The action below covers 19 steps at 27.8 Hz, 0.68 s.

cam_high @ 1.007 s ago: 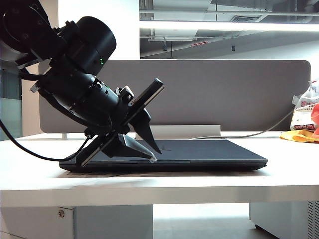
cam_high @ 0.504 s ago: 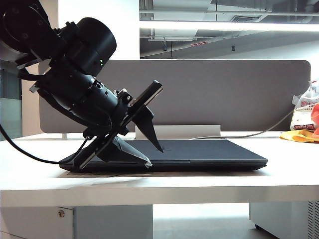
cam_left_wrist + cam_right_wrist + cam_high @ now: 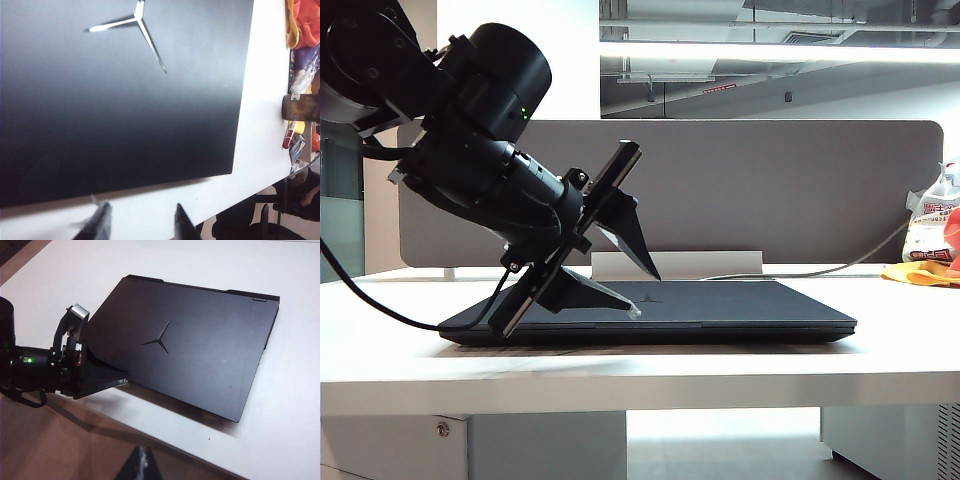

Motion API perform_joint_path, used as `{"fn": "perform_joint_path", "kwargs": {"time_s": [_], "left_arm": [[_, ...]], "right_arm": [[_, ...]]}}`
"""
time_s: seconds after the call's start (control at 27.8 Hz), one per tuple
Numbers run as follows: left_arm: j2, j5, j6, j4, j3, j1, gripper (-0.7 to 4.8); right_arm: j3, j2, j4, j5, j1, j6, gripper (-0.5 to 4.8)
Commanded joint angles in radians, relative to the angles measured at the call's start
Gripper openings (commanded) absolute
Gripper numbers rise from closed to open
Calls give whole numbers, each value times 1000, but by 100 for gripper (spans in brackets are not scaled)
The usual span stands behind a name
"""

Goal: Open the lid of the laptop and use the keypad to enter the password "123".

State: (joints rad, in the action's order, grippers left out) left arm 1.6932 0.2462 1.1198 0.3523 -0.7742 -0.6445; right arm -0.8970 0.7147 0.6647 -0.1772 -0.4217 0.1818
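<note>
Left gripper (image 3: 642,293) jaws widened; lid (image 3: 190,345) seemingly closed.

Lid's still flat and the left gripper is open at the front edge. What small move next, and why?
Probably ease the left gripper down and in, so its lower finger catches under the lid's front edge. The laptop is fully closed, and both fingers hang open over the table, gripping nothing. The right gripper waits shut, off to the side.
</note>
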Motion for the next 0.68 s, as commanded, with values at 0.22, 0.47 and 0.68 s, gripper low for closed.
{"fn": "perform_joint_path", "kwargs": {"time_s": [0.22, 0.47, 0.68], "left_arm": [[-3, 16, -27, -105, -2, -7, 161], [-2, 1, -4, -96, -2, -7, 161], [-2, -23, 18, -95, -2, -7, 161]], "right_arm": [[-7, -2, -9, -5, -1, -3, -5], [-7, -2, -9, -5, -1, -3, -5], [-7, -2, -9, -5, -1, -3, -5]]}}
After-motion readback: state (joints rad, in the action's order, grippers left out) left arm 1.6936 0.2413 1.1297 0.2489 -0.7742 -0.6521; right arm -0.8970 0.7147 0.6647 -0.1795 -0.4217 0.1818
